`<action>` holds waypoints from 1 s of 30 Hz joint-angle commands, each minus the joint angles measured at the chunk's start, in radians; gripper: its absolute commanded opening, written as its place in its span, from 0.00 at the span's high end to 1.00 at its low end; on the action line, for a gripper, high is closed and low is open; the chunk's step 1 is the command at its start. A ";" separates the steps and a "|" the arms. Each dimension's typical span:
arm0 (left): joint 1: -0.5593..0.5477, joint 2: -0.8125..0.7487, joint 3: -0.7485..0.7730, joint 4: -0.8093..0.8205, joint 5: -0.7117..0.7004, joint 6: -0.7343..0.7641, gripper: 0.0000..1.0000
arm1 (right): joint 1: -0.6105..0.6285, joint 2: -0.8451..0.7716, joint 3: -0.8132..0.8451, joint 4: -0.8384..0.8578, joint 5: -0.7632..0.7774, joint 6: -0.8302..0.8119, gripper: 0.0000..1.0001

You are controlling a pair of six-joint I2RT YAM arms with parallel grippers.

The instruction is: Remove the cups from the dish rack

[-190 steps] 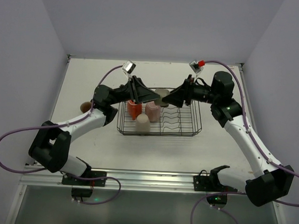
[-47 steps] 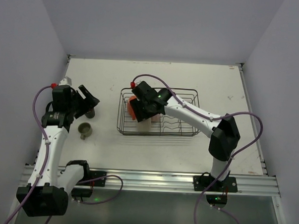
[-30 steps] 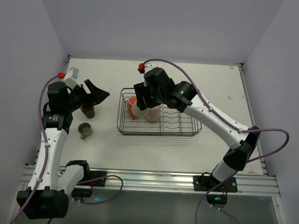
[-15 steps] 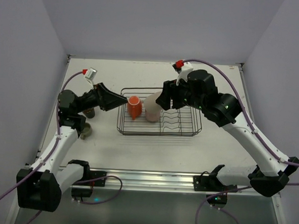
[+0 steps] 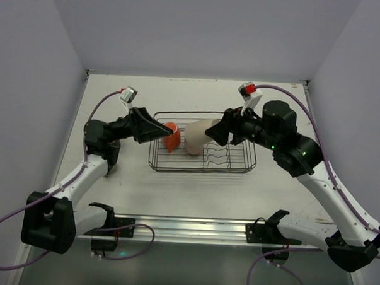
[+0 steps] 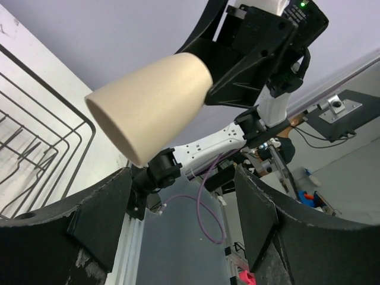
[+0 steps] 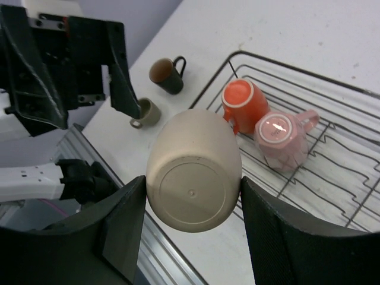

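Note:
The black wire dish rack sits mid-table. My right gripper is shut on the cream-beige cup and holds it tilted in the air above the rack. In the right wrist view the cup fills the space between the fingers. The orange cup and the pink cup stand upside down in the rack. My left gripper is open and empty at the rack's left end, beside the orange cup. The left wrist view shows the cream cup ahead of the open gripper.
The dark brown-black cup and the olive-grey cup stand upright on the table left of the rack. In the top view the left arm hides both. The wavy dividers fill the rack's right half.
My right gripper has lifted the cream cup out of the rack and carried it up and to the right. My left arm has swung from the table's left side to the rack's left end.

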 commanded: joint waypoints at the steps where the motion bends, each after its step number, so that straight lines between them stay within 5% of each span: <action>1: -0.023 0.019 -0.002 0.088 0.000 -0.046 0.26 | -0.010 -0.034 -0.002 0.118 -0.069 0.024 1.00; 24: -0.153 0.188 0.030 0.504 -0.201 -0.425 0.28 | -0.014 -0.074 -0.115 0.354 -0.145 0.063 1.00; 30: -0.182 0.226 0.035 0.673 -0.270 -0.555 0.38 | -0.020 -0.120 -0.206 0.475 -0.161 0.066 1.00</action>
